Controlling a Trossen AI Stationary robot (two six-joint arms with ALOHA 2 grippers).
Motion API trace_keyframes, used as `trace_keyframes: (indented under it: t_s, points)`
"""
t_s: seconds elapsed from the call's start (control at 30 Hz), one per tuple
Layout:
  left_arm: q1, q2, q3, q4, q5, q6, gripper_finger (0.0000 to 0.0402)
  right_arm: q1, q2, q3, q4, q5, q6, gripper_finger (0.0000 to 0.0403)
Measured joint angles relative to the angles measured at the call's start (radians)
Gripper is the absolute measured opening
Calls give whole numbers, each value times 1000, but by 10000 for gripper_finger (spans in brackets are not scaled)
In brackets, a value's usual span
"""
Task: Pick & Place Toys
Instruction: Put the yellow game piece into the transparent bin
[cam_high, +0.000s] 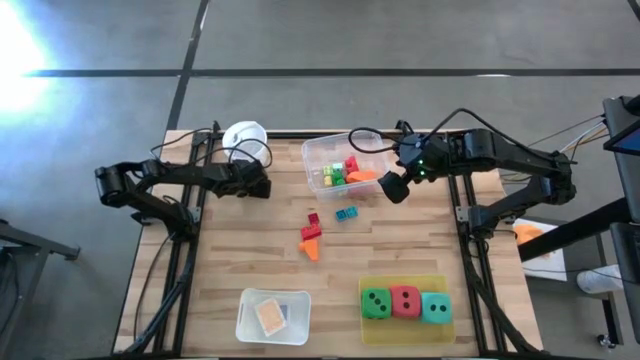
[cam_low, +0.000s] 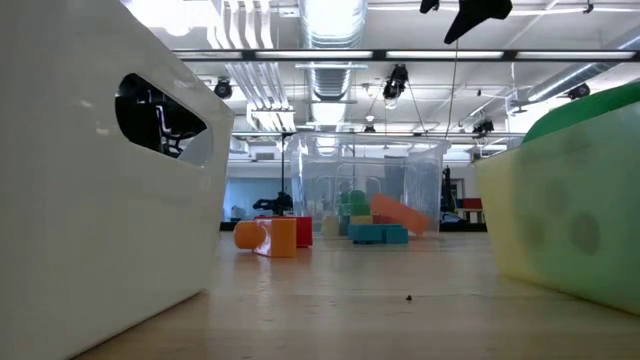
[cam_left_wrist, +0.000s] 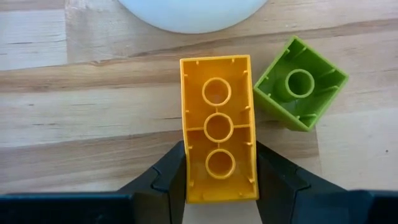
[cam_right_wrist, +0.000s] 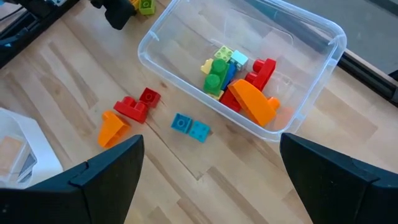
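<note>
Fingers of the left hand (cam_left_wrist: 219, 186) sit against both long sides of a yellow block (cam_left_wrist: 217, 127), clamped on it as it lies studs-down on the wooden table (cam_left_wrist: 74, 124). Just beside that block, tilted to it, lies a green block (cam_left_wrist: 300, 84), and the white cup's (cam_left_wrist: 189, 12) rim curves close by. From above, this hand is near the table's far left edge, next to the cup.

Right hand (cam_high: 393, 187) — fingers spread wide, holding nothing — hangs over the near right corner of the clear plastic tub (cam_right_wrist: 311, 93). Inside the tub lies a heap of blocks: an orange wedge (cam_right_wrist: 252, 102), red pieces (cam_right_wrist: 261, 71), a green one (cam_right_wrist: 214, 78), with yellow and blue among them.

On the bare table near the tub lie a teal pair of blocks (cam_right_wrist: 190, 126), a red block cluster (cam_right_wrist: 138, 104) and an orange piece (cam_right_wrist: 112, 127) touching it.

At the table's near edge, a yellow tray (cam_high: 405, 325) holds three dotted dice in a row — green die (cam_high: 376, 303), red die (cam_high: 405, 300), teal die (cam_high: 436, 307) — each touching its neighbour. Left of that tray, well apart, a white container (cam_high: 250, 318) holds flat square tiles (cam_high: 272, 315).
</note>
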Motion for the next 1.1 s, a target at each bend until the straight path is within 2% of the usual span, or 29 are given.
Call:
trace_keyframes:
  t_s: [0.2,0.5,0.6,0.7,0.93,1.1]
  points:
    - [-46,-64,-2,-63,49,-36,139,0,0,0,0,0,-4,369]
    - [-142,-196,-2,-89,68,-91,139,0,0,0,0,1,-11,369]
    - [-168,-249,-2,-81,116,-98,139,0,0,0,3,2,-33,369]
    - [-196,-311,10,-51,171,-78,139,7,0,0,43,-8,-112,369]
    - [-252,-432,83,61,362,-59,139,47,6,0,282,-134,-451,369]
    - [-300,-464,127,309,508,-74,139,93,43,0,481,-160,-630,369]
